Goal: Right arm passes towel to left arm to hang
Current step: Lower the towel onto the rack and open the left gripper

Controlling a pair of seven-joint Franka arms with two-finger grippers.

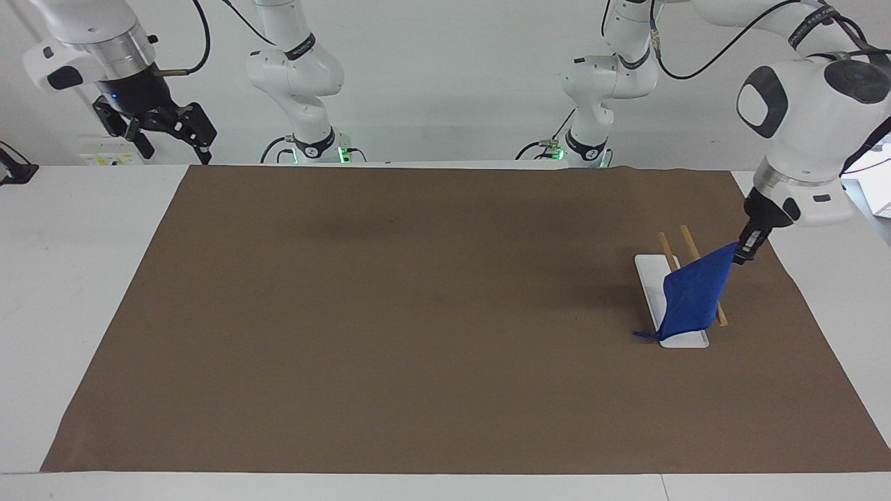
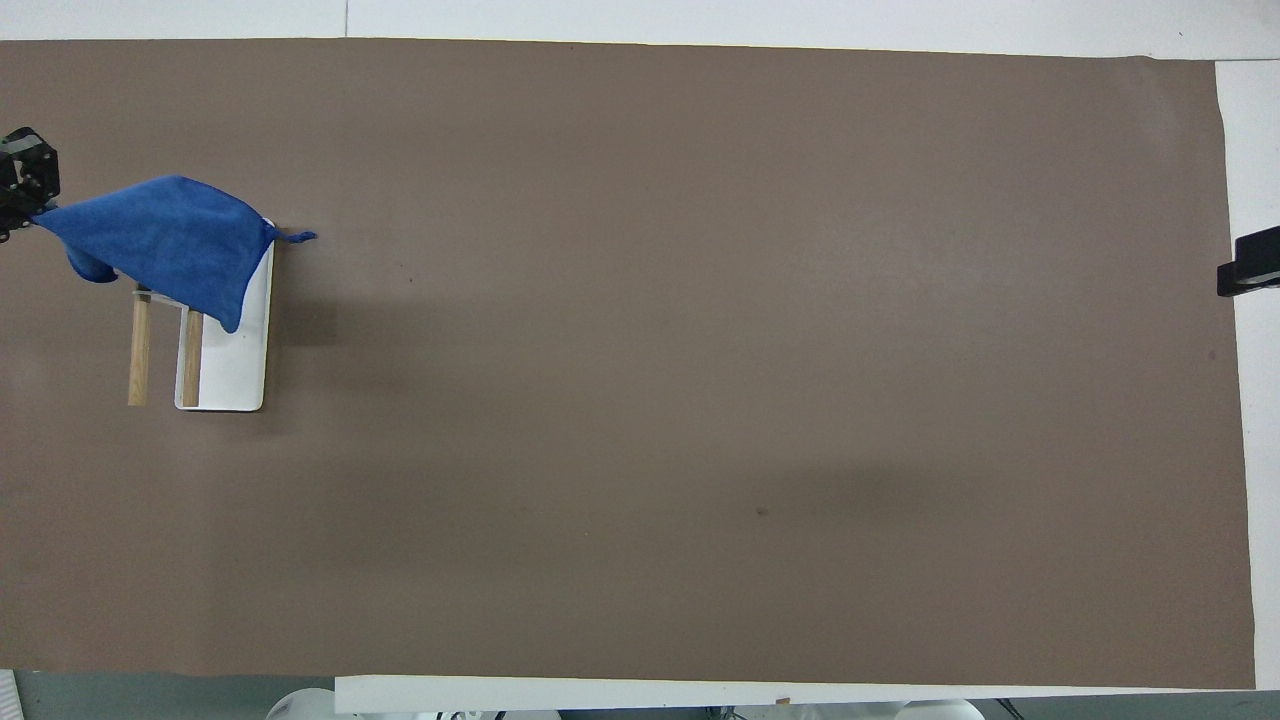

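Note:
My left gripper [image 1: 742, 253] is shut on one corner of the blue towel [image 1: 692, 298]. It holds that corner up just past the rack, toward the left arm's end of the table. The towel slopes down across the two wooden rods [image 1: 667, 243] of the white rack [image 1: 649, 275] and covers their end farther from the robots. Its loop corner [image 1: 637, 335] hangs by the rack's base. I cannot tell whether the cloth rests on the rods. In the overhead view the towel [image 2: 165, 240] covers the rack's [image 2: 235, 350] farther end beside the left gripper [image 2: 20, 190]. My right gripper [image 1: 170, 142] is open and empty, raised over the right arm's end of the table.
A brown mat [image 1: 418, 313] covers most of the white table [image 1: 69, 278]. Only the right gripper's tip [image 2: 1250, 270] shows in the overhead view, at the mat's edge.

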